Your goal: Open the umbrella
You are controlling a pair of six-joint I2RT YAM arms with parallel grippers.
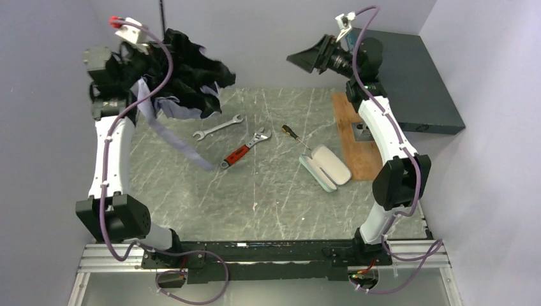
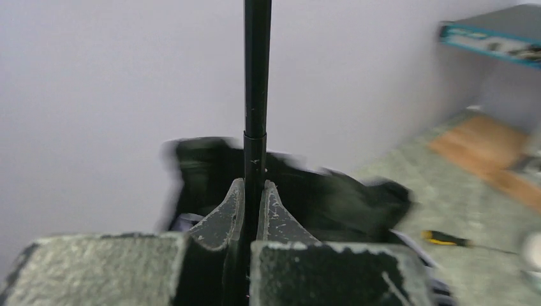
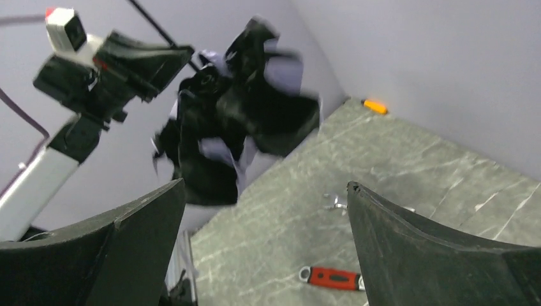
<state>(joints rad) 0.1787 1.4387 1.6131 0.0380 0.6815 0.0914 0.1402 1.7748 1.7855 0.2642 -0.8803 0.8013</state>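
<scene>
Left pincer (image 2: pixel 255 191) clamped on umbrella (image 1: pixel 185 70) shaft, top view upper left; right pincer (image 3: pixel 265 185) gaping, empty, upper right.

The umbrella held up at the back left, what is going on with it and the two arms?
The left end effector is shut on the thin black shaft of the compact folding umbrella, which has pale lavender fabric and black lining, and holds it in the air at the back left. Its fabric hangs crumpled, not spread. The right end effector is open and empty, raised at the back right, facing the umbrella. A pale mint-green oval case lies on the grey marbled table.
</scene>
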